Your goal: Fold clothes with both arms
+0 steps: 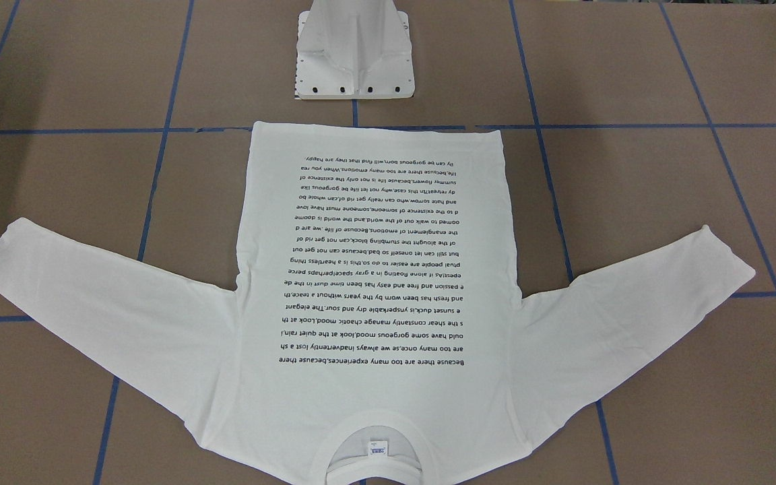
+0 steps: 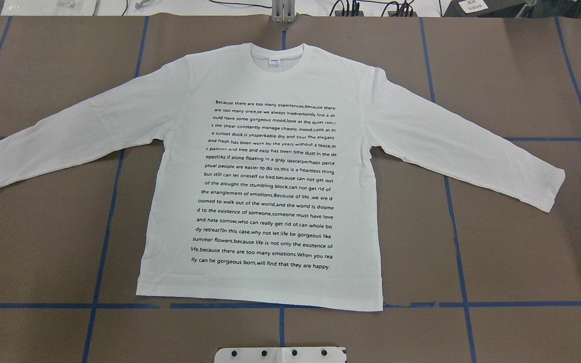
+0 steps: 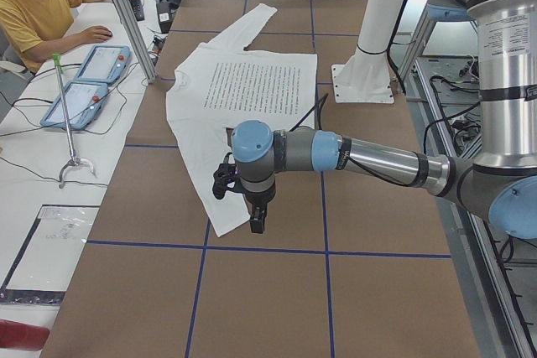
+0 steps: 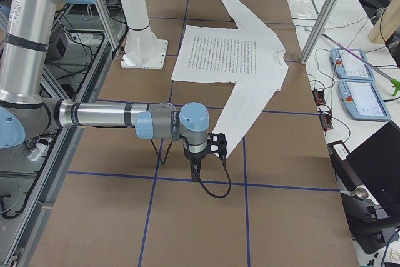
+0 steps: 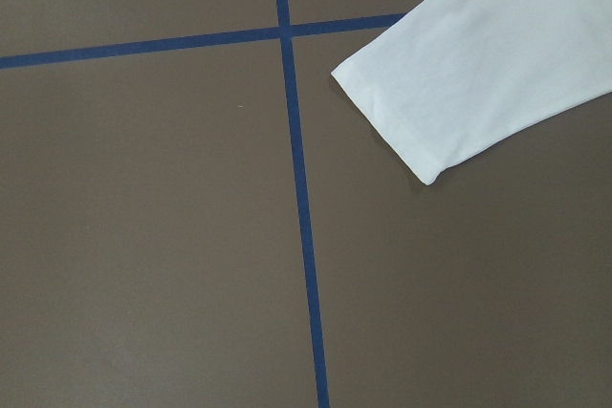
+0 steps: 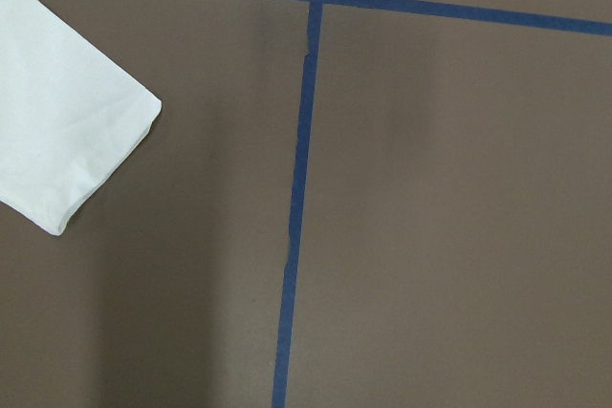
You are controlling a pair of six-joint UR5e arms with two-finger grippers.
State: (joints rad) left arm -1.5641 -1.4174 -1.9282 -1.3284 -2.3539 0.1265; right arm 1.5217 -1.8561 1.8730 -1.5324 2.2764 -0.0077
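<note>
Gently lower black two-fingered left gripper (image 3: 258,222) and right gripper (image 4: 195,166) — closure impossible to tell — onto cuffs (image 5: 387,126) of the white long-sleeved printed T-shirt (image 2: 265,176). Pinch both layers.

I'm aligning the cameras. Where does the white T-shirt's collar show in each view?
Front-facing: collar at bottom centre.
Overhead: collar at top centre.
Exterior left: collar, upper left.
Exterior right: collar, upper right.
Left wrist: not in it.
Right wrist: not in it.
Shared landmark: printed text block, in all four exterior views.
</note>
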